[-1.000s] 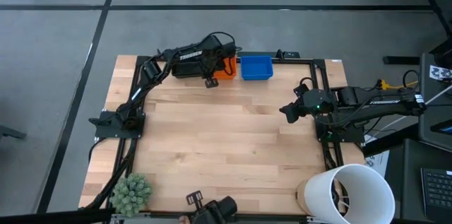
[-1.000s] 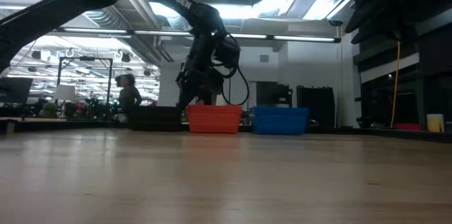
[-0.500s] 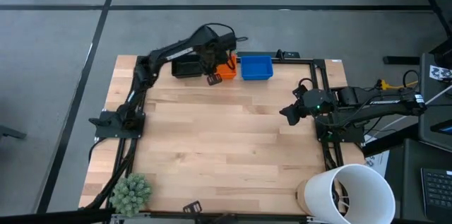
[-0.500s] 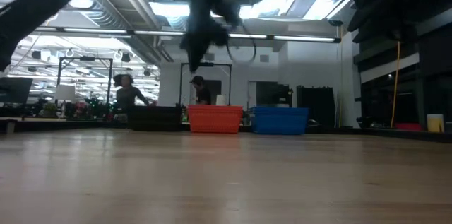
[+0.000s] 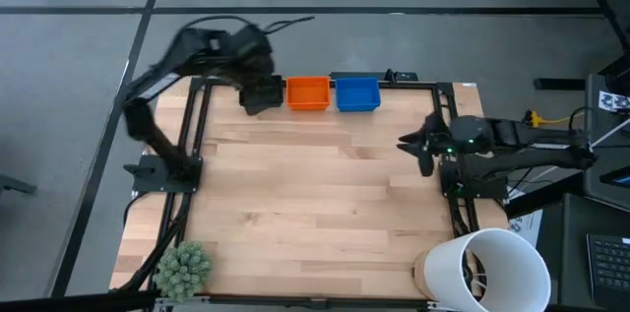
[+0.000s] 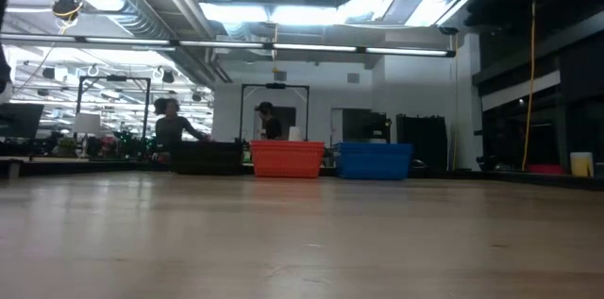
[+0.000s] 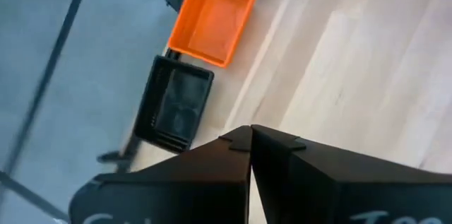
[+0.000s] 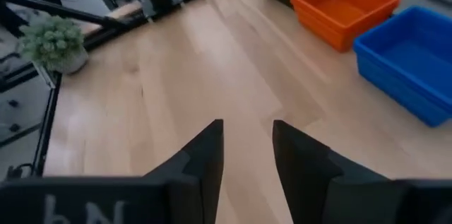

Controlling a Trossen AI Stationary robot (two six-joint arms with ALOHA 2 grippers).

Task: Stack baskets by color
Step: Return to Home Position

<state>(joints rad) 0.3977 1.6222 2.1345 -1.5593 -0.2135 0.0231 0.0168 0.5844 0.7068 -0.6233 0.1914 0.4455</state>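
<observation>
A fuzzy green plant and a white bucket sit at adjacent table corners.

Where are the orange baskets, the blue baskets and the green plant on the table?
orange baskets (image 5: 307, 93), high view, on the inside floor of the top basket.
blue baskets (image 5: 357, 94), high view, on the inside floor of the top basket.
green plant (image 5: 183, 267), high view, on the middle of its fuzzy crown.
</observation>
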